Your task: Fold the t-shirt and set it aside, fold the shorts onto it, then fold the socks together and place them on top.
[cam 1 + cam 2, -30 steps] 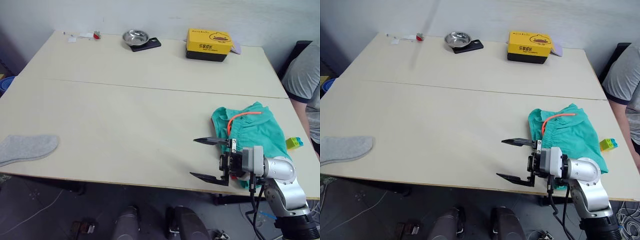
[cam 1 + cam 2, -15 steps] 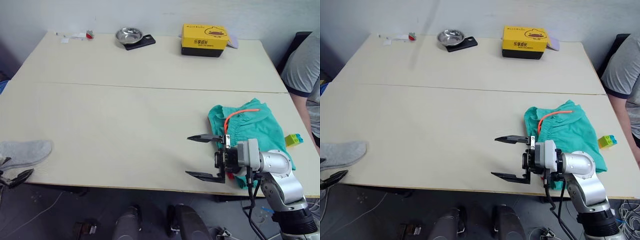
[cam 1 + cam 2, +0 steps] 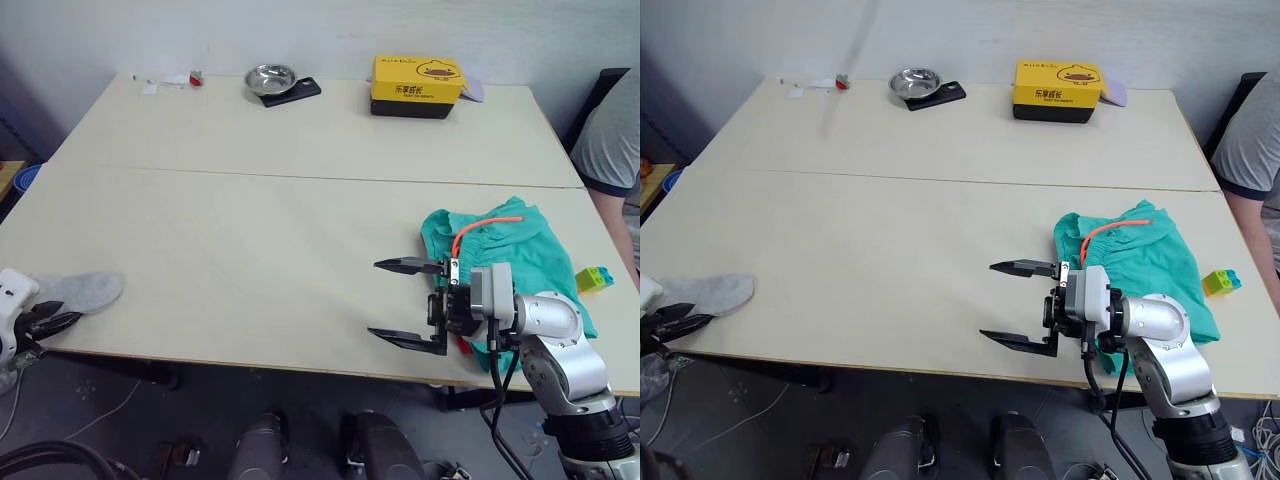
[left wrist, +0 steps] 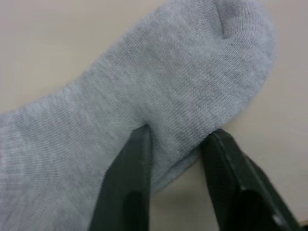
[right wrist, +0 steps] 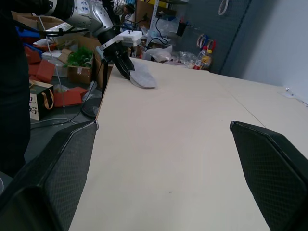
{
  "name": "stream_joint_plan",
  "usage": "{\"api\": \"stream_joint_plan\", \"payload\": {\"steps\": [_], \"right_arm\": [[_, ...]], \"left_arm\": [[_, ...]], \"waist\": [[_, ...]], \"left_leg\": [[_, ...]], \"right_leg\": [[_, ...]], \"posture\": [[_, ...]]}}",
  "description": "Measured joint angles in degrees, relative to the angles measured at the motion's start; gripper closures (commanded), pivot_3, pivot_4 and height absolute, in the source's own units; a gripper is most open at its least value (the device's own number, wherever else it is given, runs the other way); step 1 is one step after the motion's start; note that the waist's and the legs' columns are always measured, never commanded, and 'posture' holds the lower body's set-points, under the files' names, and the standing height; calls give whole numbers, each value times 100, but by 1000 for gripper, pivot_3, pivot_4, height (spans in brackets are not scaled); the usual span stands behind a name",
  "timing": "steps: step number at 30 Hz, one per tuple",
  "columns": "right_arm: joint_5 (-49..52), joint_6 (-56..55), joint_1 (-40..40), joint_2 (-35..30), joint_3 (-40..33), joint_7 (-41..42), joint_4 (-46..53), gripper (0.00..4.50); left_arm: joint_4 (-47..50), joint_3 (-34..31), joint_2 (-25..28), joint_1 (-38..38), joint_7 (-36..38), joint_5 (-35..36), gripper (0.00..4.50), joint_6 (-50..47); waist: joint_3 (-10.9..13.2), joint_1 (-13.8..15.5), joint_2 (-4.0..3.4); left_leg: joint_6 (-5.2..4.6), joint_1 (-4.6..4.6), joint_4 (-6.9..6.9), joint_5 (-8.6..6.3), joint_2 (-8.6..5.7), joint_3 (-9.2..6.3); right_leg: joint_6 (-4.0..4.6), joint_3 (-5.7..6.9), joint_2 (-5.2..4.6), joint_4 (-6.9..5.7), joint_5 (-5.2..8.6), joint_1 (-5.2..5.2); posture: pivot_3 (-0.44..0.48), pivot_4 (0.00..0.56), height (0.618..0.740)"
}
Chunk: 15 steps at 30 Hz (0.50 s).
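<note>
Pale table [image 3: 250, 230]: left gripper [image 4: 175, 144] pinches grey sock [image 3: 82, 290] at eight o'clock; right gripper [image 3: 405, 302] gapes beside shorts [image 3: 510, 250].

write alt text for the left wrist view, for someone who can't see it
The left gripper straddles the edge of a light grey soft knit sock with its two black fingers, one on each side of a fold of fabric. The sock lies flat on the pale beige wooden table.
</note>
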State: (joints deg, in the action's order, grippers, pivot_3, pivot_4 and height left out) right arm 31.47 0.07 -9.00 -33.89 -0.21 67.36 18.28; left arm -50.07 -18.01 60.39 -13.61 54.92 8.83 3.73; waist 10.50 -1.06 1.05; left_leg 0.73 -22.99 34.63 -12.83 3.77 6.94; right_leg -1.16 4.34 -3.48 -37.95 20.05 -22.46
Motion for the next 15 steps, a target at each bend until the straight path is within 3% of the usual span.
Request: {"api": "stream_joint_plan", "payload": {"steps": [1,2,6,10,15], "right_arm": [[-1,0,38,-38,-12,-10,6,0],[-3,0,60,-74,-14,-13,10,0],[-6,-1,117,-181,-29,-17,68,0],[-6,-1,277,-411,-197,-39,194,0],[-4,-20,754,-765,-711,0,194,0]], "left_arm": [[-14,2,-71,-93,55,16,4398,58],[-8,7,-129,-171,153,44,4477,127],[596,132,-394,-220,672,259,4477,129],[2635,418,-762,-81,897,747,4477,-955],[4572,923,-1367,-440,272,1051,4477,-2493]], "waist": [[0,15,0],[0,33,0],[0,90,5],[7,116,36],[7,82,42]], "left_leg": [[-1,-3,7,1,0,0],[-1,-7,17,1,1,0],[-8,-28,36,-1,-3,2],[-26,-41,42,2,-4,0],[-44,-30,42,13,-4,6]], "right_leg": [[-1,1,-1,-2,0,2],[-4,1,-1,-2,-2,3],[-16,-3,-9,11,-9,3],[-23,-3,-15,19,-11,4],[-35,-10,-1,10,-6,9]], "posture": [[0,150,740],[0,150,740],[0,150,740],[0,150,740],[0,150,740]]}}
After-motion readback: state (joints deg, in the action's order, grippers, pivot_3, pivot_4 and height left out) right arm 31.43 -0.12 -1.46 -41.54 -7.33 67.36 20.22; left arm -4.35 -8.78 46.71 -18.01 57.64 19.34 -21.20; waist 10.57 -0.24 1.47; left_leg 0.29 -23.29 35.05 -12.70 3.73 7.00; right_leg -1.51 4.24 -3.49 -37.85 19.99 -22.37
